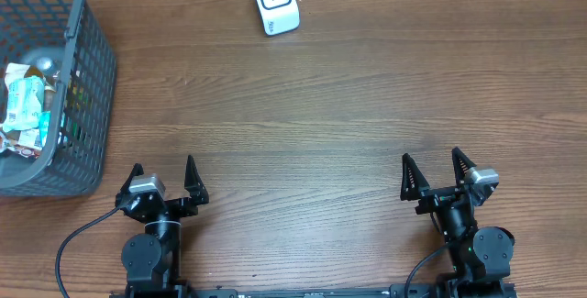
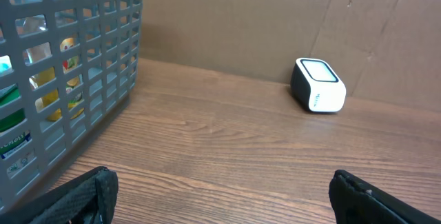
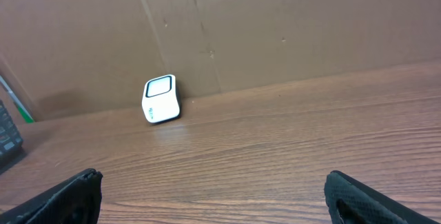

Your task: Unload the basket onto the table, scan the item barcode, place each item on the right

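Observation:
A white barcode scanner [image 1: 275, 3] with a dark-rimmed pale window stands at the table's far edge, also visible in the left wrist view [image 2: 318, 86] and the right wrist view [image 3: 160, 99]. Packaged items [image 1: 26, 105] lie in a grey mesh basket [image 1: 92, 78] at the far left; through its wall [image 2: 103, 58] I see yellow and green packs [image 2: 52, 79]. My left gripper [image 1: 165, 177] rests open near the front edge, nothing between its fingers. My right gripper [image 1: 431, 171] is open and empty too, at the front right.
A brown cardboard wall [image 3: 275, 24] closes off the back of the table. Bare wood tabletop [image 1: 312, 124] stretches between the grippers and the scanner. The basket stands close to the left arm's far left side.

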